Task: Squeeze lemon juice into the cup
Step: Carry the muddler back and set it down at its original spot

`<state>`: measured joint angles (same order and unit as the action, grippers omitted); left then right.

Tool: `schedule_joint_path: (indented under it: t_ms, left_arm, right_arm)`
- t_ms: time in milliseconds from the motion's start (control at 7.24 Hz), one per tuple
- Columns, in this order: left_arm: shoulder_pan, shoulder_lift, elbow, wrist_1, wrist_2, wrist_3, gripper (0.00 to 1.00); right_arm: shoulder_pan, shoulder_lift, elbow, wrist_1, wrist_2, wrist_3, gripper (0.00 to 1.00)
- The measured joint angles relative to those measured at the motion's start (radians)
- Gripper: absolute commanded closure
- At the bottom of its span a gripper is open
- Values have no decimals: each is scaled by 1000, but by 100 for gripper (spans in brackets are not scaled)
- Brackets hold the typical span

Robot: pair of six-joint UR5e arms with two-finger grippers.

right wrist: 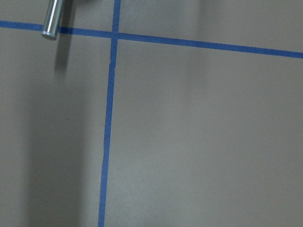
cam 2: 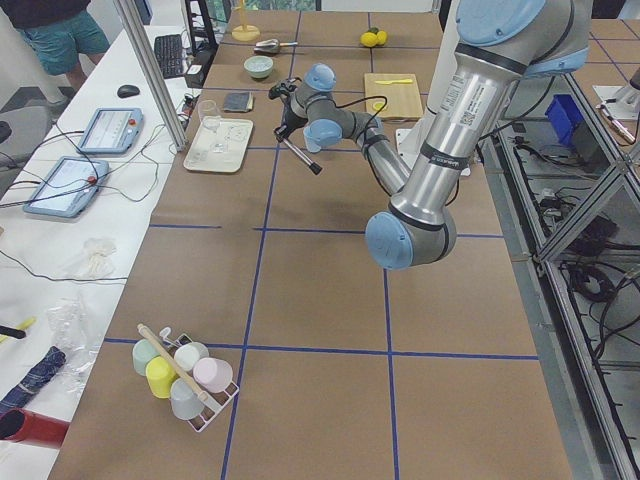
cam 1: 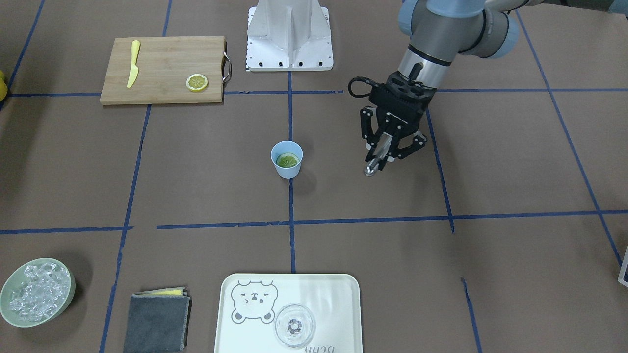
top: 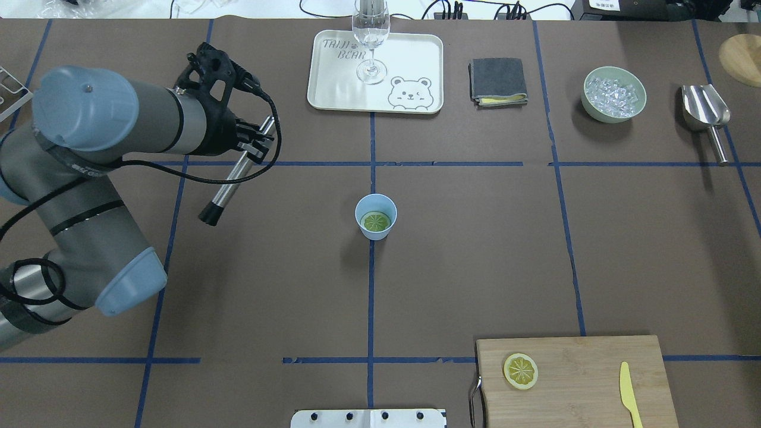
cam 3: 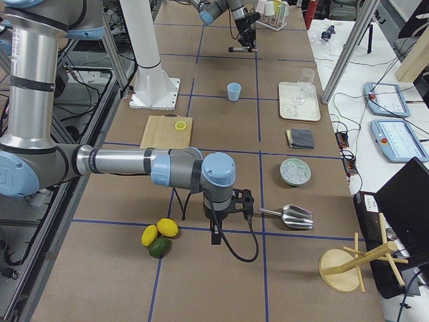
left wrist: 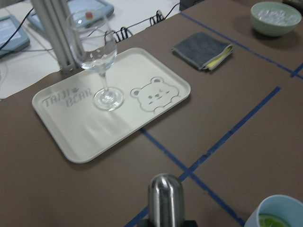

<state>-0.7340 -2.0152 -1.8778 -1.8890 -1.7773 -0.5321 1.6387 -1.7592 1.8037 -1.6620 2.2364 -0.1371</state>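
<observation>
The light-blue cup [cam 1: 287,171] [top: 376,234] stands at the table's centre on a blue tape line. A greenish lemon slice [cam 1: 287,160] [top: 376,222] lies flat inside it. My left gripper [cam 1: 387,147] [top: 252,145] hovers to the cup's left, apart from it, shut on a metal rod [top: 235,178] [left wrist: 165,196] with a black end. In the left wrist view the cup's rim [left wrist: 265,205] shows at the bottom right. My right gripper [cam 3: 224,218] shows only in the exterior right view, low over the table's right end; it is open.
A wooden board [top: 582,386] holds a second lemon slice [top: 520,371] and a yellow knife [top: 629,392]. At the far edge are a tray [top: 333,89] with a wine glass [top: 371,35], a grey cloth [top: 497,80], an ice bowl [top: 613,94] and a metal scoop [top: 706,113].
</observation>
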Motion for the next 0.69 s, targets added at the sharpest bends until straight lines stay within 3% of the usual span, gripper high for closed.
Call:
schedule_joint_path:
  t_ms: [276, 691]
  left_arm:
    - [-37, 90, -8, 111, -15, -5, 100]
    - [-55, 223, 25, 132, -15, -76, 100]
  right_arm:
    - [-59, -7, 0, 56, 10, 45, 0]
    - [-144, -8, 1, 137, 14, 151, 0]
